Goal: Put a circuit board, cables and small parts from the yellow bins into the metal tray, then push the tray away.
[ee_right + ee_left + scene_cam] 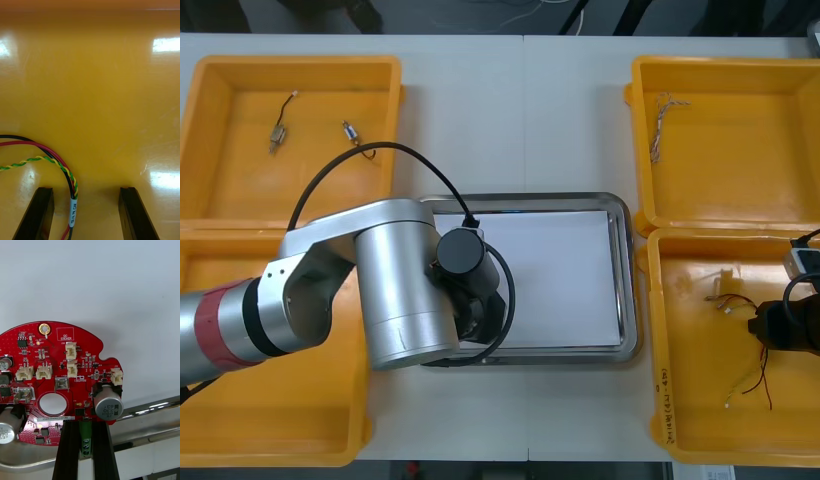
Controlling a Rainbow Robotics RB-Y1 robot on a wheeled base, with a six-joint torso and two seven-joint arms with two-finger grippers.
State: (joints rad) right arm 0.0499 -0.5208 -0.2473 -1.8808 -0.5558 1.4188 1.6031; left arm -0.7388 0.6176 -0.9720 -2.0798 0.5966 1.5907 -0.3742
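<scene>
Here, front view: your left arm (395, 290) reaches over the metal tray's (627, 300) near left corner; the right gripper (788, 322) sits in the near right yellow bin (700, 430). Right wrist view: its jaws stand open, a red and yellow cable (56, 157) passing between them. Left wrist view: the left gripper (85, 425) clamps 1 red circuit board (48, 348) by its edge over the tray's white floor. Board placement appears in hand; next, lower it flat and release.

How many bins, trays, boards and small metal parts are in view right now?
Bins: 4
Tray: 1
Board: 1, gripped by the left hand
Small parts: 2
Total: 8
</scene>
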